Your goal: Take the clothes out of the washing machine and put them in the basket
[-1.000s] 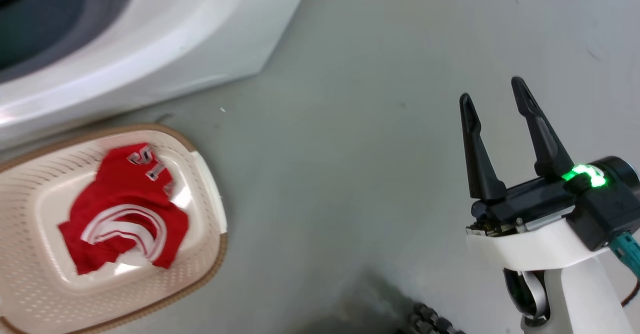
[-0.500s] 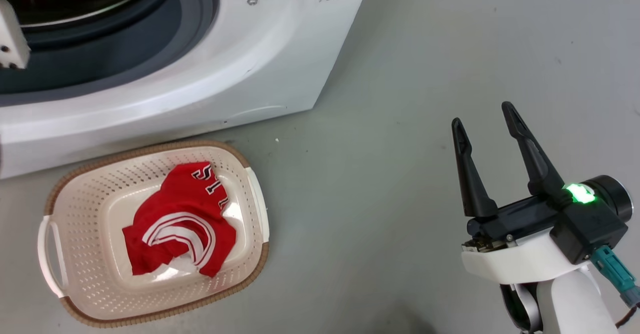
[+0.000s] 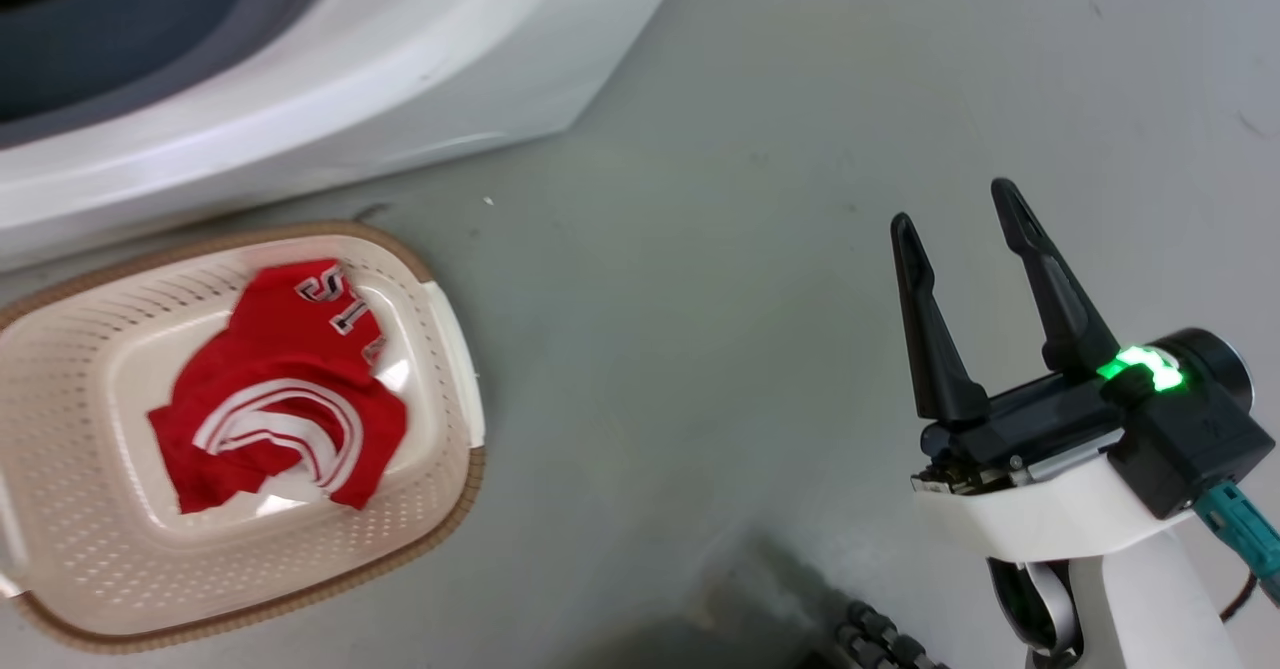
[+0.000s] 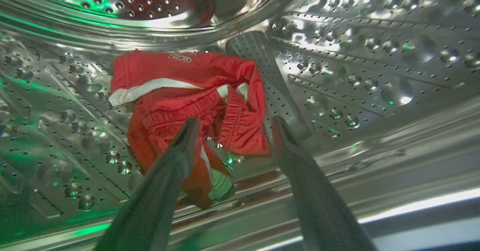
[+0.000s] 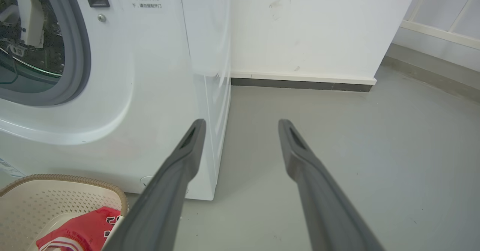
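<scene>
1. Steel drum (image 4: 356, 56) in the left wrist view holds a crumpled red garment (image 4: 180, 93). The left gripper (image 4: 235, 120) is spread wide, one finger across its folds and the other beside them (contact unclear).
2. Head view: a second red garment (image 3: 270, 399) lies in the cream basket (image 3: 440, 539) on the grey floor (image 3: 700, 249), just before the washing machine (image 3: 400, 59).
3. Far right, the right gripper (image 3: 953, 207) hangs over that floor, fingers apart, holding nothing.
</scene>
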Controlling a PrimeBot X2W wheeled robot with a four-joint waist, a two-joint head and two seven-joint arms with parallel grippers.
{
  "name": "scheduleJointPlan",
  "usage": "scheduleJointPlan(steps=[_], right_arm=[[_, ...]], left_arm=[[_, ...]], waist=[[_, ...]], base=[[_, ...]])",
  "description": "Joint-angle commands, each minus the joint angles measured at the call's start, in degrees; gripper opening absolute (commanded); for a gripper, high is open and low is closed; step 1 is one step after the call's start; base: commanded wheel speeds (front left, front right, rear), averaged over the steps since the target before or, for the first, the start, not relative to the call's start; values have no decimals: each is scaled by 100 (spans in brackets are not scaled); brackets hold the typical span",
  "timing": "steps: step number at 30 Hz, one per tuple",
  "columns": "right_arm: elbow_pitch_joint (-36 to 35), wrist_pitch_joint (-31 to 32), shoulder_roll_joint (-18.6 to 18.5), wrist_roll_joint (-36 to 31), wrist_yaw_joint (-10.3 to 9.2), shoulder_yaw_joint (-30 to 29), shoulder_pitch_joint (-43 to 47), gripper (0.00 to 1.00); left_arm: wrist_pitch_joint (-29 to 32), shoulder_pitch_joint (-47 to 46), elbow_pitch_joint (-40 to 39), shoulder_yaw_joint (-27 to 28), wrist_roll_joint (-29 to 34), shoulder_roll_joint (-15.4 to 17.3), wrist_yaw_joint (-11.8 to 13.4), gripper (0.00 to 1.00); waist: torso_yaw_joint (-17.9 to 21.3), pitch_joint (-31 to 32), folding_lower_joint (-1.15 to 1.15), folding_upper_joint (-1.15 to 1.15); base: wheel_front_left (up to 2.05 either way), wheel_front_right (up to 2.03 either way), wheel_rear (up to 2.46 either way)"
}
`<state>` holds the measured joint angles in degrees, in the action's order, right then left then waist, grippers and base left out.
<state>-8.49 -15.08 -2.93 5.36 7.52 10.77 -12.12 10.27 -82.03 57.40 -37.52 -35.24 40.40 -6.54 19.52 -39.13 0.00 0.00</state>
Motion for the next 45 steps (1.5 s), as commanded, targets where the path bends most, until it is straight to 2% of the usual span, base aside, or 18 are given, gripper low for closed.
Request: scheduleJointPlan(steps=[1,3,4,9,14,24,32,33,34,41,45], right_arm=[[-41,-13,10,84,-6,36,-129,100],[-75,-13,11,154,-6,90,-148,100],[-119,-13,11,261,-6,233,-182,100],[-174,-13,11,437,-6,474,-151,100],[-235,-13,11,474,-7,455,4,100],[-441,-13,10,462,-7,400,299,100],[-573,-13,10,419,-7,415,417,100],[-589,-13,10,425,-7,408,411,100],[-601,-13,10,427,-7,408,418,100],[-589,-13,10,425,-7,400,343,100],[-534,-13,10,443,-7,417,180,100]], left_arm=[[221,-212,-19,-54,49,57,0,100],[545,-503,-44,-107,105,144,-12,100],[1032,-891,-47,-187,197,293,-18,100],[1978,-1616,-30,-331,360,521,-34,100],[2696,-2001,117,-482,476,485,36,100],[3190,-2153,562,-602,483,480,108,100],[3194,-2164,717,-668,433,436,55,100],[3201,-2166,740,-669,421,419,47,66],[3186,-2171,751,-667,409,408,39,0],[2881,-2251,825,-677,403,419,39,0],[2282,-2355,804,-675,448,492,82,0]], waist=[[208,-289,0,0],[309,-458,0,0],[496,-665,0,0],[825,-983,0,0],[866,-1130,0,0],[896,-1229,0,0],[861,-1342,0,0],[855,-1355,0,0],[852,-1366,0,0],[835,-1409,0,0],[861,-1339,0,0]], base=[[0,0,0],[0,0,0],[0,0,0],[0,0,0],[0,0,0],[0,0,0],[0,0,0],[0,0,0],[0,0,0],[0,0,0],[0,0,0]])
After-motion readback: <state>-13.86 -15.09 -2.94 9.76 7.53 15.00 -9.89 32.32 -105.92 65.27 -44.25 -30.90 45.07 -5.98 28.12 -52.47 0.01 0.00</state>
